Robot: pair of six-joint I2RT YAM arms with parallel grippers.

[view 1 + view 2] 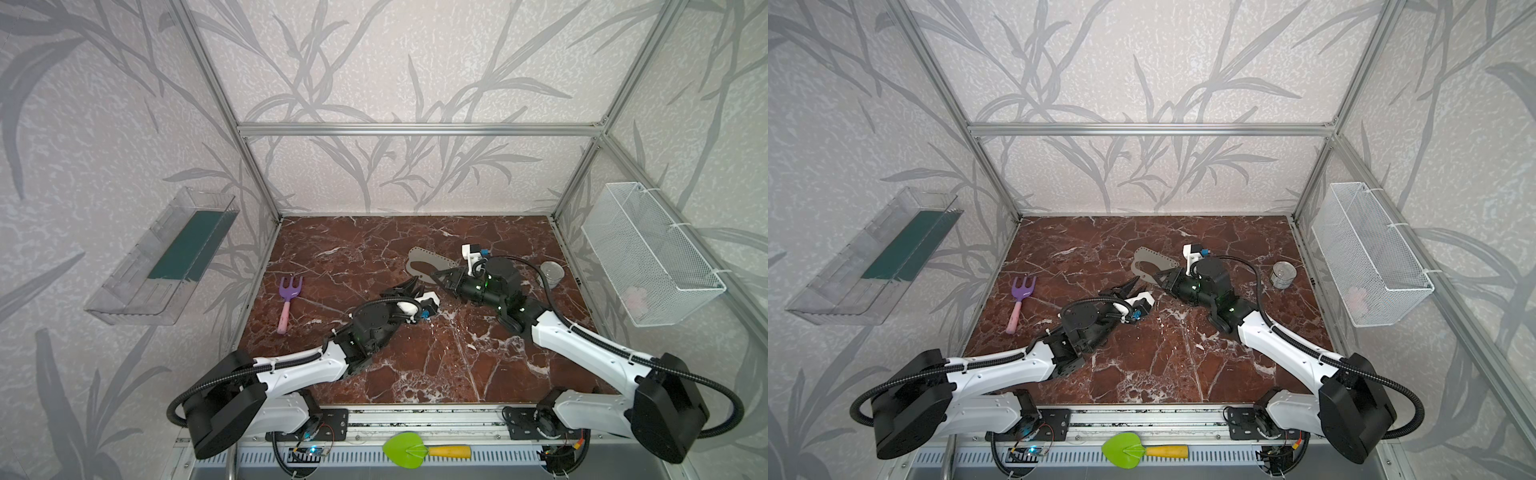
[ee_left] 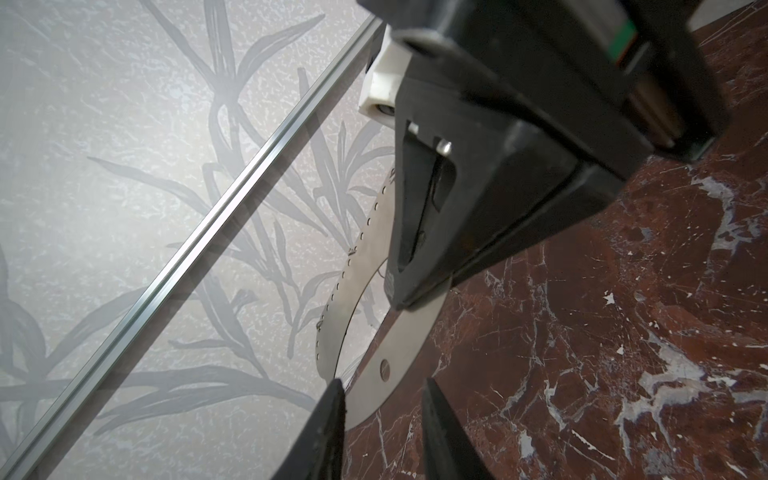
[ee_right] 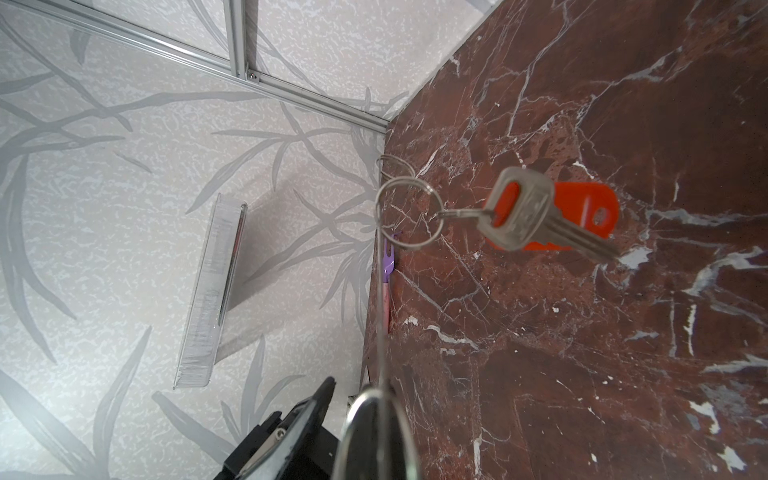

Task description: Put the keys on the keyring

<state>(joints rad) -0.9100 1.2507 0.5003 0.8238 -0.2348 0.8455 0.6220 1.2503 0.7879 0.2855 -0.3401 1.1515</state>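
Progress: you are looking at the keys (image 3: pixel 519 212) hanging from a small wire ring (image 3: pixel 409 216). That ring appears to be threading the holed edge of the keyring (image 1: pixel 436 258), so the joining step is looking done or very nearly done.

Red tag (image 3: pixel 590 208): it is hanging just behind the key on the same wire ring, and both seem to be dangling free above the marble tabletop (image 1: pixel 374 374).

Remaining: by my reading, you are left with checking that the wire ring is sitting through a hole, then setting the keyring down and letting go.

Right gripper (image 1: pixel 435 274): its fingers (image 2: pixel 490 199) are pressing together on the keyring's rim and carrying it tilted up off the marble. The keys are dangling out ahead of these fingertips, well beyond them.

Left gripper (image 1: pixel 413 284): its fingers (image 2: pixel 328 415) are standing partly apart and are gripping nothing that you can see. The keyring's rounded end is lying just ahead of the two tips, in line with the gap between them. You cannot tell whether either tip is touching it.

Keys from above: you are not making them out in either top view, as they are too small or are hidden under the keyring.

Second wire ring (image 3: pixel 395 164): it is sitting farther out along the same edge, beyond the first as seen from the right fingers.

Bystander: the purple toy fork (image 1: pixel 289 286) is lying well apart from the left fingers, off to their outer side.
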